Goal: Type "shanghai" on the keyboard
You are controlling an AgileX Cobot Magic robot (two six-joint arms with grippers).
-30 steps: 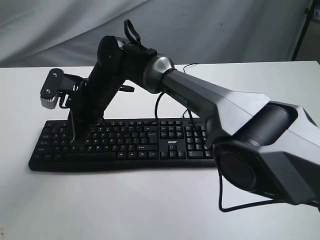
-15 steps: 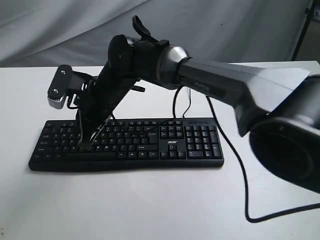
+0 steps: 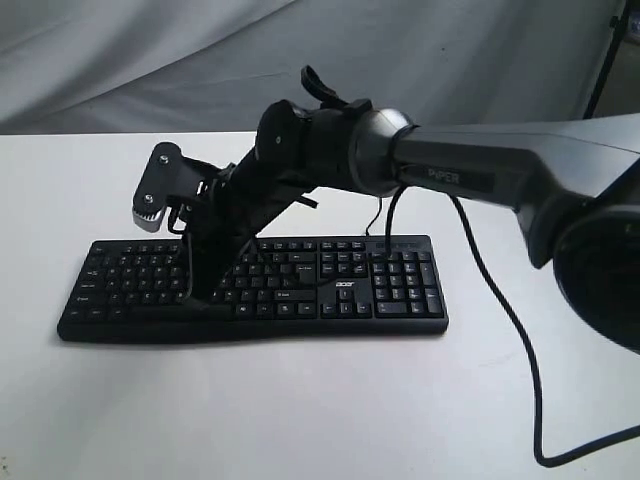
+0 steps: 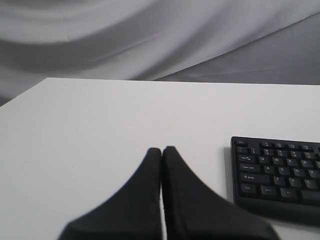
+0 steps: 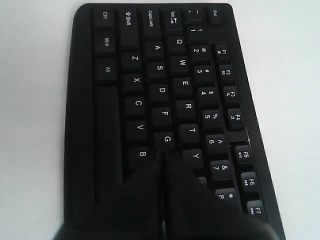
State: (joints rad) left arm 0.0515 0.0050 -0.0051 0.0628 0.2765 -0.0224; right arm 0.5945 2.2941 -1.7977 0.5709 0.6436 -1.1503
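The long black keyboard [image 3: 400, 288] with the white acer logo lies across the white table [image 3: 300, 410]. My right arm reaches over to its left half, and the right gripper [image 3: 200, 290] points down at the letter keys. In the right wrist view the right gripper [image 5: 162, 152] is shut, its tips right beside the G key [image 5: 166, 139] of the keyboard [image 5: 150, 75]; whether they touch a key I cannot tell. My left gripper [image 4: 161, 149] is shut with nothing in it, above bare table off the keyboard's [image 4: 280, 170] Ctrl and Shift end. It does not show in the exterior view.
A thin black cable [image 3: 505, 330] hangs from the right arm and loops over the table at the right. A grey cloth backdrop [image 3: 450, 50] hangs behind the table. The table's back edge runs across the upper part of the exterior view.
The right arm has swung to the right along the keyboard. Its gripper tip went from the far-left letter keys toward the middle of the letter block.
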